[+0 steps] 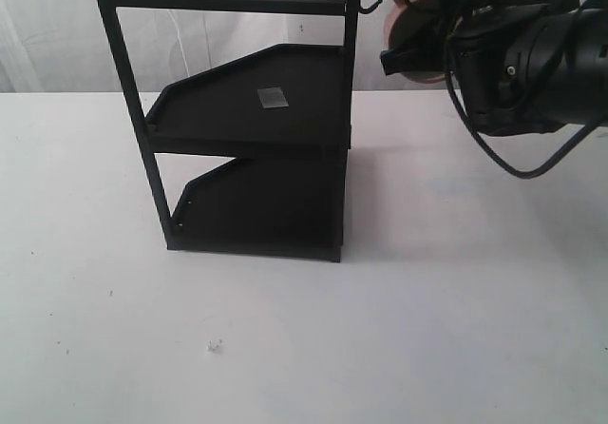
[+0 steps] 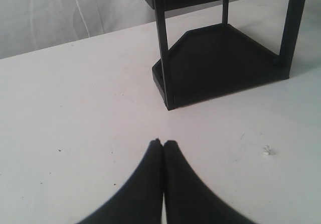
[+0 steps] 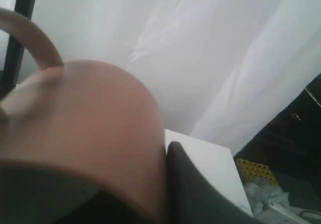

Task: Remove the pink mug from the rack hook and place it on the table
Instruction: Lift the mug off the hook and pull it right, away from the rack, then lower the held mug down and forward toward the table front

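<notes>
Pink mug [image 1: 396, 27] hangs high over the desk [image 1: 456, 329], clamped between the right fingers [image 3: 193, 181], with one dark finger flat against its side wall. It is just beside the hook [image 1: 371, 7], on the side toward the desk's right edge. I cannot tell whether the handle [image 3: 37, 38] touches the hook's upturned tip. In the right wrist view the handle loop shows close to the rack's post [image 3: 19, 33], with a white curtain [image 3: 210, 58] behind.

The rack [image 1: 256, 148] stands mid-desk toward the far edge, and both shelves have raised rims. White desk runs broad from the rack's foot to the near edge and out to the right edge, below the mug. A crumb [image 1: 214, 346] lies toward the near edge, well apart from the rack.

Left fingers [image 2: 150, 179] are pressed together, tips touching, well above the desk and pointing toward a corner of the rack's lower shelf.
</notes>
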### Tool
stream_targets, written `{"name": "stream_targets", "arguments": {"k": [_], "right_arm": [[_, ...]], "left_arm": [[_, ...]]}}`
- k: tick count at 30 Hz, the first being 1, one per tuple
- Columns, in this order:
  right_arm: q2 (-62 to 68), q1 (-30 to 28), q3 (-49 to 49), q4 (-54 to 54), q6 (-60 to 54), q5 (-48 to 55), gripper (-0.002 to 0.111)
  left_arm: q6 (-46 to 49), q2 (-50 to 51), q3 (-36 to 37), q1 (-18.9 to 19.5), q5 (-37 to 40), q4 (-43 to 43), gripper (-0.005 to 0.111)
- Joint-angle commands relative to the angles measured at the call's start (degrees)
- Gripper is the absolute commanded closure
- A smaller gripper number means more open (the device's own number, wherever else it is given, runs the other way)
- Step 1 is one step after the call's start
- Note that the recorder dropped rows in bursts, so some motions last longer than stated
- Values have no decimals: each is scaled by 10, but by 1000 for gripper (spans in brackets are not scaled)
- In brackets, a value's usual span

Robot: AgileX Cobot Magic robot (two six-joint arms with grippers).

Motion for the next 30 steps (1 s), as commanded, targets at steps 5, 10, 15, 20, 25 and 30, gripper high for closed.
{"name": "stream_targets", "arguments": {"k": [5, 10, 15, 20, 25, 30], "right_arm": [[-30, -41, 0, 69, -79, -23, 108], [-48, -65, 0, 163, -203, -41, 108], [-69, -88, 0, 304, -378, -69, 108], [-86, -100, 0, 470, -587, -65, 108], [-97, -100, 0, 579, -700, -41, 108], [-99, -100, 0, 646, -774, 7, 108]], "left_arm": [[-3, -3, 2, 2, 3, -1, 107], [-3, -3, 2, 2, 3, -1, 107], [-3, -3, 2, 2, 3, -1, 107], [-3, -3, 2, 2, 3, -1, 107], [-3, -3, 2, 2, 3, -1, 107], [-3, -3, 2, 2, 3, -1, 107]]}}
